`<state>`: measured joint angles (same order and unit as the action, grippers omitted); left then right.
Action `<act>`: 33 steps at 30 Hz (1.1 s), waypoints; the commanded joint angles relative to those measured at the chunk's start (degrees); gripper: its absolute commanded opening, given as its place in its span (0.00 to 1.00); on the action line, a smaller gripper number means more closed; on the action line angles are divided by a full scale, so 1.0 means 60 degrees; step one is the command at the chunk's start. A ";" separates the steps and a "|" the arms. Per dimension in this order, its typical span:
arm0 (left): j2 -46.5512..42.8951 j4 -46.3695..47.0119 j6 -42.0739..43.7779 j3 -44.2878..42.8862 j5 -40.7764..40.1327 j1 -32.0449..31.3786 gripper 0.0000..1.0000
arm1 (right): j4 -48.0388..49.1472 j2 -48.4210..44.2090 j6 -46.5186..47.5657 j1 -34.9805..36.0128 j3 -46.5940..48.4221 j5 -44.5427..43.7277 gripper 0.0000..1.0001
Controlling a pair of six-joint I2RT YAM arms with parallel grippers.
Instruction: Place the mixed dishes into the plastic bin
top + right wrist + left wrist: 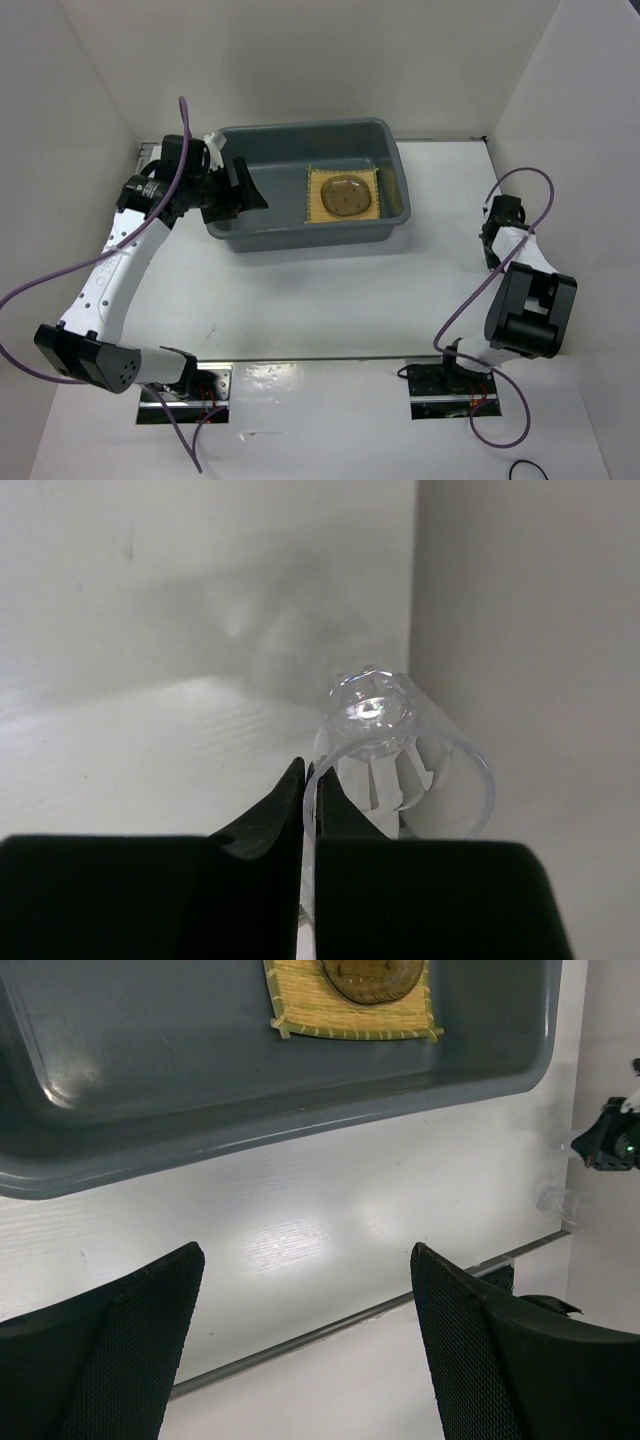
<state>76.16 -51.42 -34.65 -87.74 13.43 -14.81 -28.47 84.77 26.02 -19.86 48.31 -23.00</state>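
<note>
White tabletop (330, 300): right arm (525, 305) folded, fingers (262, 828) pinching cup (400, 745).

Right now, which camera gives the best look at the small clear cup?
Right wrist: the clear cup is close up, mouth toward camera, wall pinched in the shut jaws. Top external is too far to make it out; left wrist gives at most a faint glint.

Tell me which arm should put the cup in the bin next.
Right. The right hand is shut on the wall of the cup, so it probably only has to carry it to the bin. The left hand is open and empty at the bin's left end, away from the cup.
</note>
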 commanded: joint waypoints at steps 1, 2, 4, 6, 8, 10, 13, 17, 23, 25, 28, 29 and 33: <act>-0.0140 0.0366 0.0063 0.0005 0.0149 0.0080 0.91 | -0.0278 -0.0634 -0.0292 -0.0060 0.1349 0.0187 0.00; -0.0256 0.0367 0.0063 0.0005 0.0149 0.0080 0.91 | -0.0454 -0.0826 -0.0381 0.0085 0.1627 0.0274 0.00; -0.0344 0.0454 -0.0025 0.0122 0.0149 0.0168 0.92 | -0.1010 -0.1236 -0.0483 0.0407 0.2608 0.0187 0.00; -0.0462 0.0572 -0.0025 0.0399 0.0149 0.0168 0.92 | -0.1420 -0.1837 -0.0601 0.1343 0.3848 0.0187 0.00; -0.0666 0.0572 -0.0229 0.0488 0.0149 0.0256 0.92 | -0.1817 -0.2261 -0.0601 0.2757 0.4760 0.0187 0.00; -0.0667 0.0572 -0.0230 0.0737 0.0047 0.0256 0.92 | -0.1818 -0.2263 -0.0427 0.4644 0.5904 0.0100 0.00; -0.0930 0.0323 -0.0318 0.0825 -0.0041 0.0476 0.92 | -0.1379 -0.1769 0.0012 0.6860 0.6930 0.0140 0.00; -0.1281 -0.0013 0.0106 0.0825 0.0047 0.1075 0.92 | -0.2182 -0.0102 -0.0206 0.7585 0.9385 0.2160 0.00; -0.2101 -0.0161 0.0341 0.1526 0.0411 0.1487 0.93 | -0.2330 0.2315 0.0027 0.9340 1.1222 0.2734 0.00; -0.2277 -0.0161 0.0341 0.1762 0.0530 0.1676 0.93 | -0.2607 0.3006 0.0028 0.9636 1.2156 0.3099 0.00; -0.2512 -0.0161 0.0239 0.2056 0.0749 0.1765 0.93 | -0.3163 0.4427 -0.0176 1.0002 1.3401 0.3862 0.00; -0.2600 -0.0161 0.0152 0.2172 0.0750 0.1765 0.94 | -0.3252 0.4764 -0.0177 1.0004 1.3697 0.4052 0.00; -0.2776 -0.0263 0.0049 0.2290 0.0925 0.1853 0.94 | -0.3589 0.6259 -0.0279 1.0092 1.4738 0.4520 0.00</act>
<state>61.47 -53.15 -34.52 -74.35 16.71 -4.21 -46.68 120.64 25.12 41.17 130.87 0.43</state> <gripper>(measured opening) 0.942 0.028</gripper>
